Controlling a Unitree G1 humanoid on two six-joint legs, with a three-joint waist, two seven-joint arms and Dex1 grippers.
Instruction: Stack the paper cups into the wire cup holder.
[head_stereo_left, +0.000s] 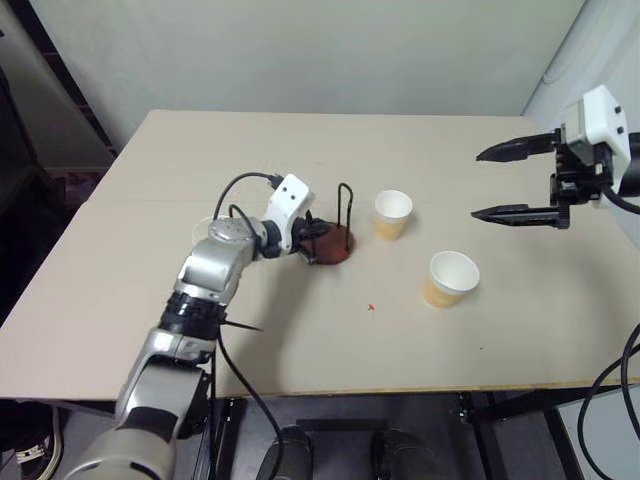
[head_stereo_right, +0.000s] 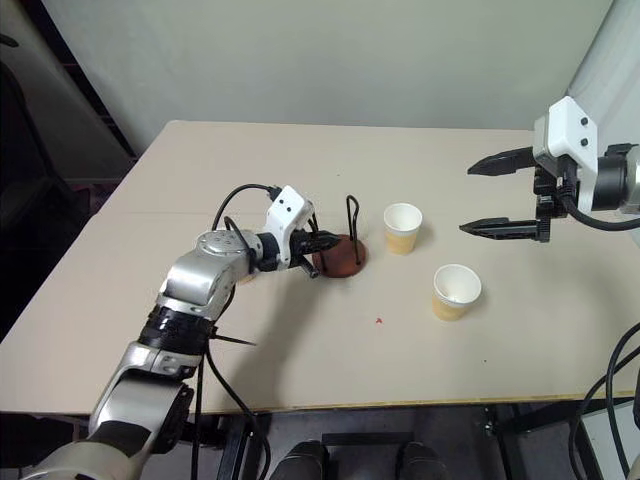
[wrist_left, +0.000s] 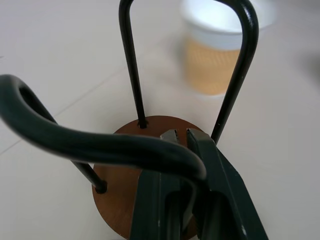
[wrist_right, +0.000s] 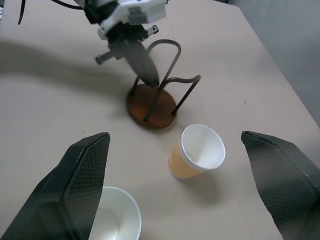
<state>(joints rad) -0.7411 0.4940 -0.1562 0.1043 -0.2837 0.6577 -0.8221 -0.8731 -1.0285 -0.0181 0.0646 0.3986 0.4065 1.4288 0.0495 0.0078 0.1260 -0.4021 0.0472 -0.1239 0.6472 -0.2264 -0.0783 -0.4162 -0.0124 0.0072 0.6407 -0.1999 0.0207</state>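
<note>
Black wire loops of the reddish-brown disc-based cup holder (head_stereo_left: 335, 240) were noted clenched by the left end effector (wrist_right: 145, 70); two tan paper cups (head_stereo_left: 392, 214) stood nearer the released right end effector (head_stereo_left: 512, 182).

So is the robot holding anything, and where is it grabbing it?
No cup is held. The left gripper sits shut down inside the wire cup holder; a grip cannot be told. The right gripper hangs open.
</note>
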